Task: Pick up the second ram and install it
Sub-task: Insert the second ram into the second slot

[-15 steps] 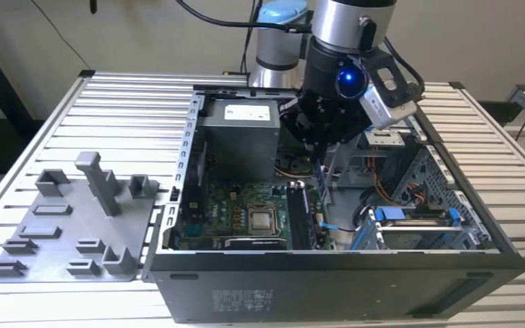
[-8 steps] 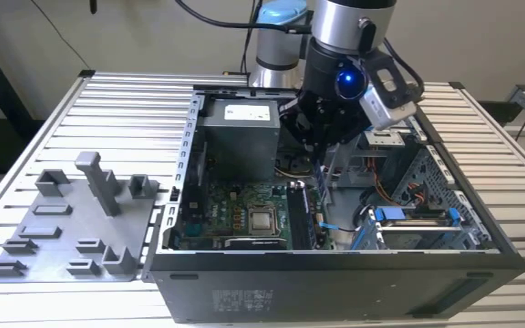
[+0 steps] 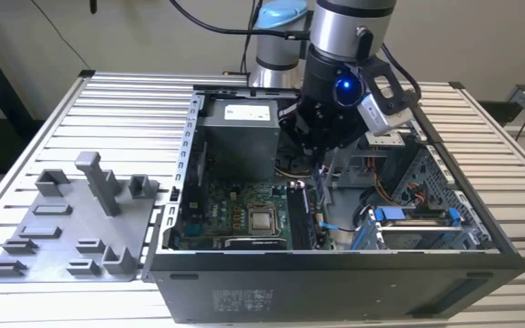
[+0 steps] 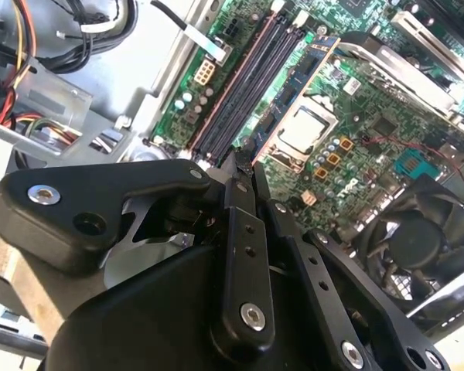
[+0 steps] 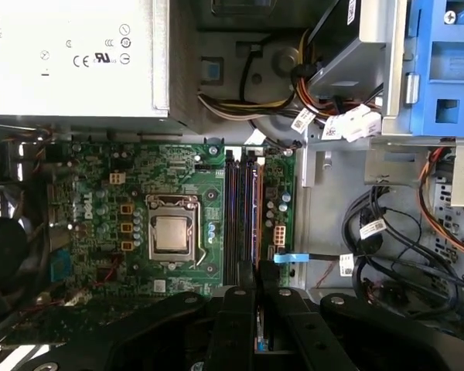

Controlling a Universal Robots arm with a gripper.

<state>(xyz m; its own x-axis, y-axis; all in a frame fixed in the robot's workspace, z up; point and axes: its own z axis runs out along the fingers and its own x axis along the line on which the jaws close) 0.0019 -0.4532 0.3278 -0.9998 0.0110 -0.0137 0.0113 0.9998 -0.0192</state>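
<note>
Between the pincer (image 5: 257, 297) tips you can see the second ram (image 5: 257, 232), held tight and standing over the memory slots (image 5: 230, 212). Beside them sit the silver chip (image 5: 172, 233), a blue cable (image 5: 288, 258) and loose wires (image 5: 387, 232).

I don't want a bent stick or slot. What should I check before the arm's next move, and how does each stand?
1. Second ram gripped: ok, its edge shows between the shut jaws of the gripper.
2. Gripper over the memory slots: ok.
3. Ram parallel to the slots: ok in the first wrist view.
4. Slot latches open: cannot tell.
5. Blue cable tag clear of the slots: ok, it lies beside them.
</note>
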